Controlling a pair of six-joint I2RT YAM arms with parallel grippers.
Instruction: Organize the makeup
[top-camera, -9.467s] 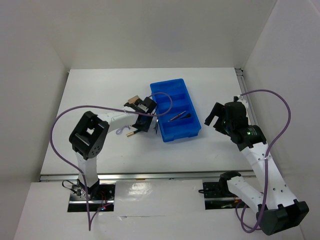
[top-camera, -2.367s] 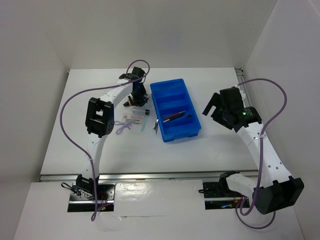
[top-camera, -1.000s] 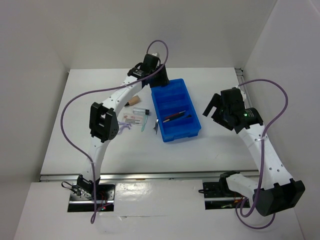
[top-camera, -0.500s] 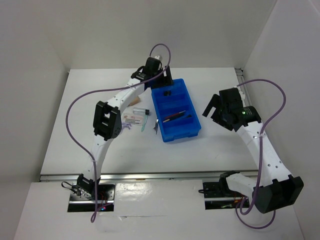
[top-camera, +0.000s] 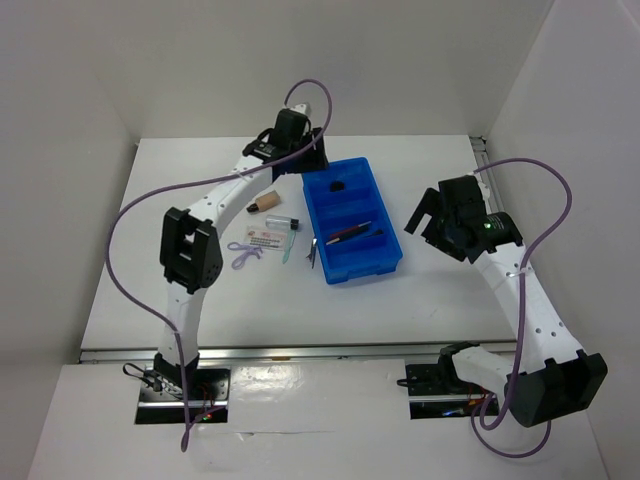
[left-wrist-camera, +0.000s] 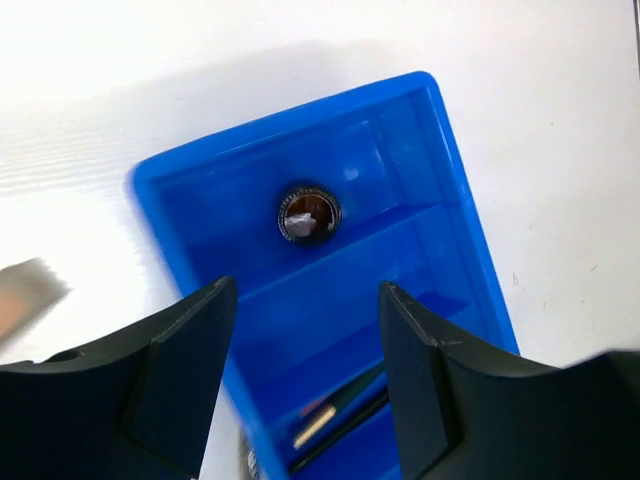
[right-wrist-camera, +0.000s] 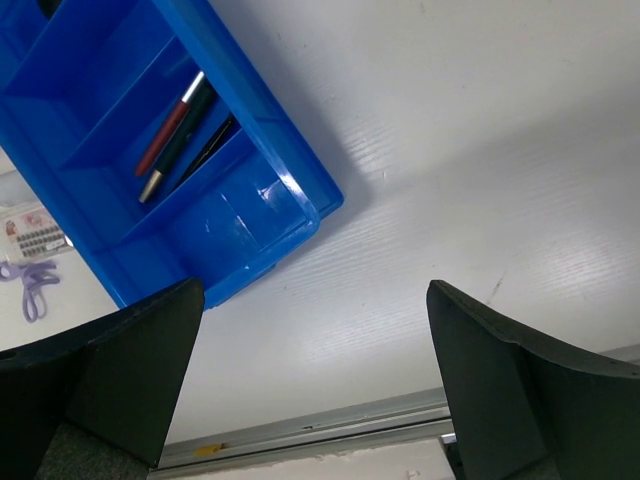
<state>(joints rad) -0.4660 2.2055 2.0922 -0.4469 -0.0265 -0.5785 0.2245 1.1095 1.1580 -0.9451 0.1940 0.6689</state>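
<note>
The blue tray (top-camera: 388, 262) lies mid-table. A small round black piece (top-camera: 337, 185) sits in its far compartment, also in the left wrist view (left-wrist-camera: 309, 213). A red pen and a dark pen (top-camera: 351, 232) lie in a nearer compartment (right-wrist-camera: 178, 127). On the table left of the tray are the tan bottle (top-camera: 263, 205), the clear vial (top-camera: 283, 222), the white red-printed packet (top-camera: 265, 237) and the lilac loop (top-camera: 243, 257). My left gripper (top-camera: 308, 165) is open and empty above the tray's far end (left-wrist-camera: 307, 290). My right gripper (top-camera: 424, 222) is open and empty, right of the tray (right-wrist-camera: 315, 290).
A thin dark item (top-camera: 312, 252) and a pale teal stick (top-camera: 287, 250) lie by the tray's left side. White walls close in the table at the back and right. A metal rail (right-wrist-camera: 330, 430) runs along the near edge.
My left gripper went from the bottle area to the tray's far compartment, left the small black piece there, opened, and drew back a little to the left. The right arm barely moved.
</note>
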